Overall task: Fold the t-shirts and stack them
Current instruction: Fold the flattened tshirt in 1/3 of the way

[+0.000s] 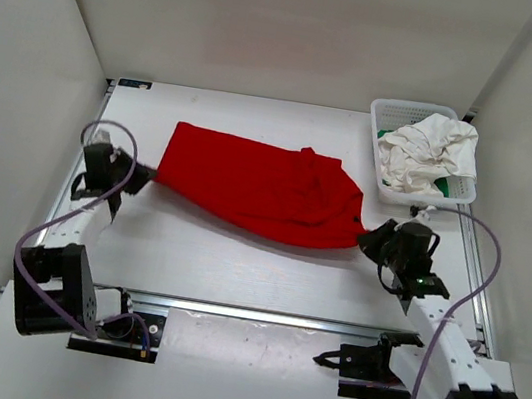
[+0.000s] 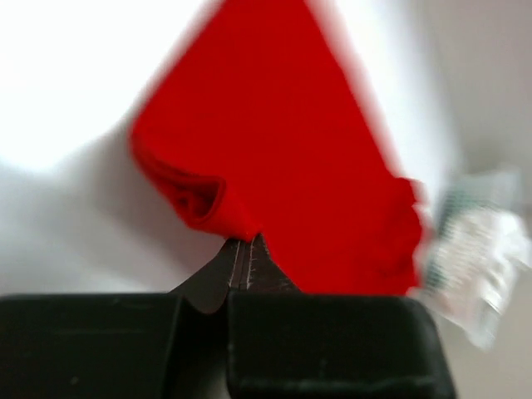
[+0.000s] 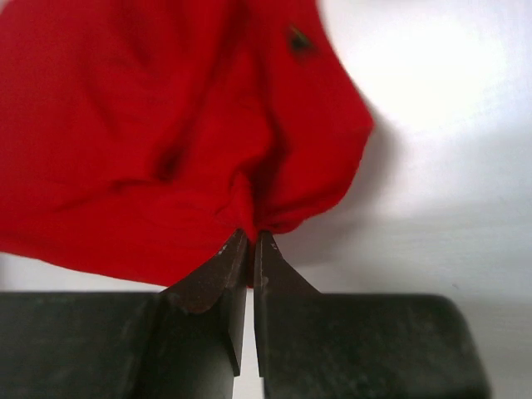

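Top external: the left end effector [image 1: 142,177] is clamping the left end of the bright red cloth t-shirt [image 1: 258,186]; the right end effector [image 1: 367,238] is clamping its right end.

The left arm [image 1: 67,229] rises from its base in the lower left of the top view and reaches up the frame, wrist turned toward the centre; the left hand [image 1: 140,178] sits at mid-left, its fingers [image 2: 224,270] pressed flat together, pinching the left edge of the red t-shirt [image 1: 258,186]; the right arm [image 1: 442,334] slants from the lower right corner up and leftward; the right hand [image 1: 371,239] lies right of centre, dark fingers [image 3: 218,270] closed with only a sliver between them, nipping the cloth's right end.
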### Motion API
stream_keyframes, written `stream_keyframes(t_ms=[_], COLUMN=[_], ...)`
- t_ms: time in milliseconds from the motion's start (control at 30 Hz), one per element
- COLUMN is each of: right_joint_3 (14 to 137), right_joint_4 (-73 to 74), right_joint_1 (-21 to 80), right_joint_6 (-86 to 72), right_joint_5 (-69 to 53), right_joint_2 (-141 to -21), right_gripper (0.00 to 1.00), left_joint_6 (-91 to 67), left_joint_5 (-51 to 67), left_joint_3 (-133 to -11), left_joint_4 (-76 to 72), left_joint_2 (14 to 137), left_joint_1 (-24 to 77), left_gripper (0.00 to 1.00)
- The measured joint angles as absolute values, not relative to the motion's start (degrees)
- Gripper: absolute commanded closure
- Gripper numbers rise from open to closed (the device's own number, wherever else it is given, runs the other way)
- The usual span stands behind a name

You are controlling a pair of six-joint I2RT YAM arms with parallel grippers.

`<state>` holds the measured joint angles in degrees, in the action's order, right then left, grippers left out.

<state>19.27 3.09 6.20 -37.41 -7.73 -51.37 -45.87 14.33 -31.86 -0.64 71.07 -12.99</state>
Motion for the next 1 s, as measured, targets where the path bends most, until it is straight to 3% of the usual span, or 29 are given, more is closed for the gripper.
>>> stream_keyframes(t_ms=[233, 533, 667, 767, 1000], right_joint_3=[43.8, 84.8, 92.3, 92.7, 96.8], right_joint_4=[18.8, 30.0, 29.8, 26.8, 24.7], right_joint_1=[6.9, 17.8, 19.0, 10.8, 7.1], right_joint_6=[-32.2, -24.4, -21.8, -22.1, -21.1], right_joint_5=[-3.9, 3.9, 4.1, -2.9, -11.4], right_joint_2=[-43.9, -53.7, -58.8, -63.6, -89.5], right_gripper=[1.0, 1.0, 1.0, 1.0, 1.0], left_joint_6=[-49.3, -75.7, -76.8, -73.7, -66.1], left_joint_5=[26.1, 43.6, 44.3, 42.6, 36.7], left_joint_3=[-50.3, -61.7, -68.3, -70.8, -66.4], left_joint_4=[-2.7, -23.6, -23.8, -22.3, -16.2], left_joint_2=[68.8, 70.0, 71.1, 72.8, 85.2], left_joint_1=[-11.2, -17.7, -17.8, -17.0, -14.1], left_gripper=[1.0, 1.0, 1.0, 1.0, 1.0])
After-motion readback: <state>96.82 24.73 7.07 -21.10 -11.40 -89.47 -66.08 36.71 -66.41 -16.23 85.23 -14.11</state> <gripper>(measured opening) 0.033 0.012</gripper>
